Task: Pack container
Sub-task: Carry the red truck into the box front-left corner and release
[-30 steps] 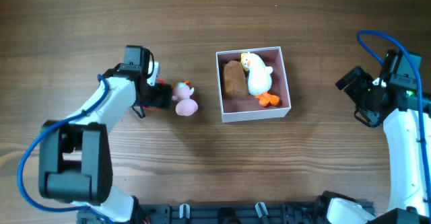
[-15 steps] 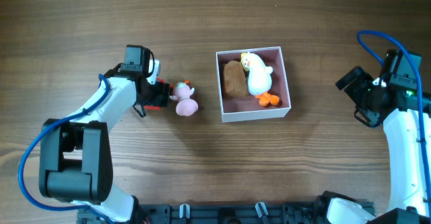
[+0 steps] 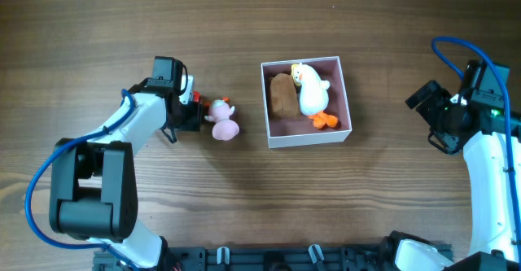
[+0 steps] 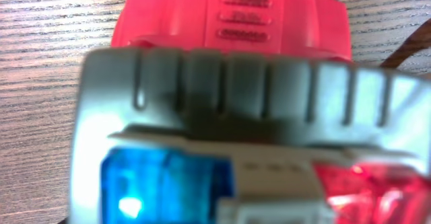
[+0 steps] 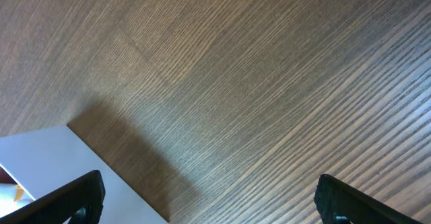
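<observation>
On the wood counter (image 3: 122, 27), the left claw (image 3: 192, 113) crowds a red toy (image 4: 232, 22), though I cannot tell whether it grips; best to clamp squarely, spare the pink toy (image 3: 223, 124), then carry to the container (image 3: 305, 140).

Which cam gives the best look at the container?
Overhead: the whole container shows, all four walls and the inside. Right wrist catches only a white corner at lower left; left wrist shows none of it.

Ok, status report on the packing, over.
Right tool open, empty. Left tool at red toy, grip unclear. Box holds duck, brown toy; pink toy outside, left of it.
</observation>
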Motion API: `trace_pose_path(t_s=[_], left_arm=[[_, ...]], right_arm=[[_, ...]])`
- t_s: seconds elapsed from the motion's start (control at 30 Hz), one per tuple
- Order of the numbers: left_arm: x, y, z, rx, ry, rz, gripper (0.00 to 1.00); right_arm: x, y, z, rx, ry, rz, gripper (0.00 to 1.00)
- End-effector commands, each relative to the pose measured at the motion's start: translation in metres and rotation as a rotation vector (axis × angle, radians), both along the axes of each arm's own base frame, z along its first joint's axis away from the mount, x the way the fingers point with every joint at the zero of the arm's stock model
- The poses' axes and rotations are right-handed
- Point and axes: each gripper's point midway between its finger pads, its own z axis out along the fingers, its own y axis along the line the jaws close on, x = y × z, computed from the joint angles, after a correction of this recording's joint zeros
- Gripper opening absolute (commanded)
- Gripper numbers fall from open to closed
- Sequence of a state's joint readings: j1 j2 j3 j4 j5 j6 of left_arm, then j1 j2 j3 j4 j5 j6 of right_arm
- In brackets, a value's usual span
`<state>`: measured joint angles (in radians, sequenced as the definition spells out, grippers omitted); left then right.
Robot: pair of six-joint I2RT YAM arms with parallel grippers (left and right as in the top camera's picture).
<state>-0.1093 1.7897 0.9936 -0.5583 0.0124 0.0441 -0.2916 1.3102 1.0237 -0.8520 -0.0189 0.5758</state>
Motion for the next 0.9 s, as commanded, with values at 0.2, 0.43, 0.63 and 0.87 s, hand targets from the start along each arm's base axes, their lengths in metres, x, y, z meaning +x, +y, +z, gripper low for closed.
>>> trace_pose_path(t_s=[0.2, 0.43, 0.63, 0.87], left_arm=[[0.014, -0.006, 0.068, -0.021, -0.079, -0.009, 0.46], [0.010, -0.104, 0.241, -0.170, -0.455, -0.279, 0.37], [-0.029, -0.207, 0.230, -0.167, -0.478, -0.714, 0.34], [-0.028, -0.245, 0.116, -0.081, -0.230, -0.864, 0.33]], right_arm=[[0.001, 0.001, -0.004, 0.015, 0.008, -0.007, 0.99], [0.001, 0.001, -0.004, 0.015, 0.007, -0.007, 1.00], [0.001, 0.001, -0.004, 0.015, 0.007, -0.007, 0.99], [0.001, 0.001, -0.004, 0.015, 0.007, -0.007, 1.00]])
